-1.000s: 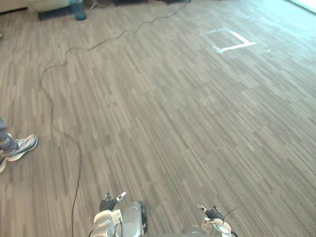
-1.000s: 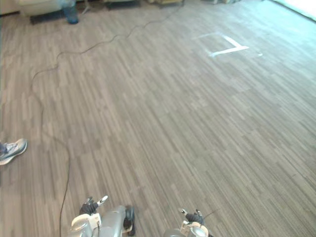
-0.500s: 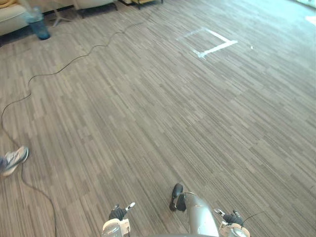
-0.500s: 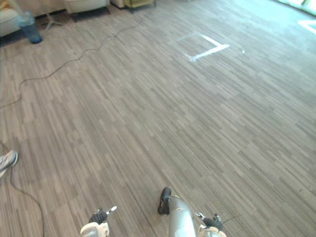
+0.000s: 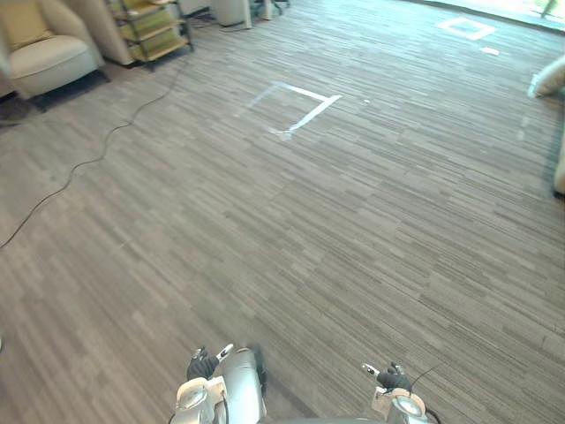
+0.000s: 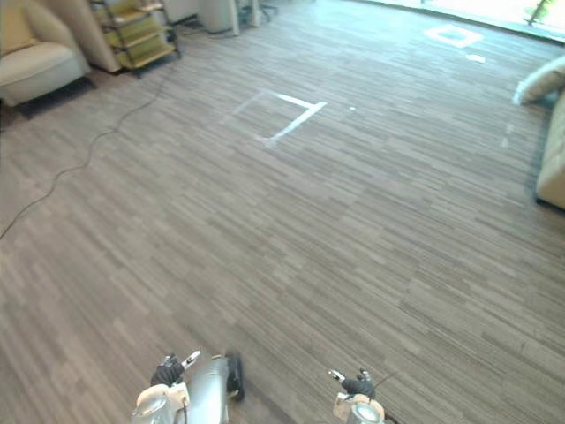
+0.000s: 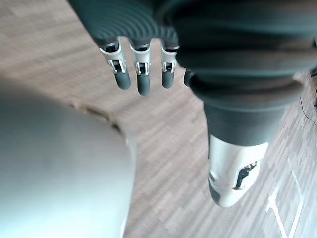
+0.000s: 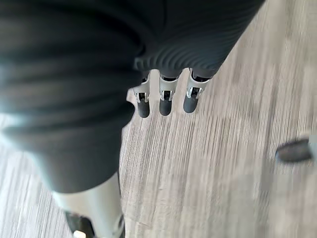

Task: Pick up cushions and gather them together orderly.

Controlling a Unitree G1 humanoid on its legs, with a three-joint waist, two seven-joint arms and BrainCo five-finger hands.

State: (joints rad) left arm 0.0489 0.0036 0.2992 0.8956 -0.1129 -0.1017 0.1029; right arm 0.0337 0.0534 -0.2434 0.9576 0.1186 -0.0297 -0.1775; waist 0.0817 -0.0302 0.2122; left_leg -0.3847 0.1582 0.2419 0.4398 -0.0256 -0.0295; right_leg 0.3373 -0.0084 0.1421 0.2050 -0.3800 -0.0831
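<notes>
Search step, I judge: the left hand [image 7: 140, 74] and right hand [image 8: 166, 96] hang empty, fingers straight and loose. The one likely cushion [image 6: 540, 81] lies well right of the tape square [image 6: 297, 122], cut off at the frame edge (cushion or sofa arm, hard to tell). Next: walk there, then reach.
</notes>
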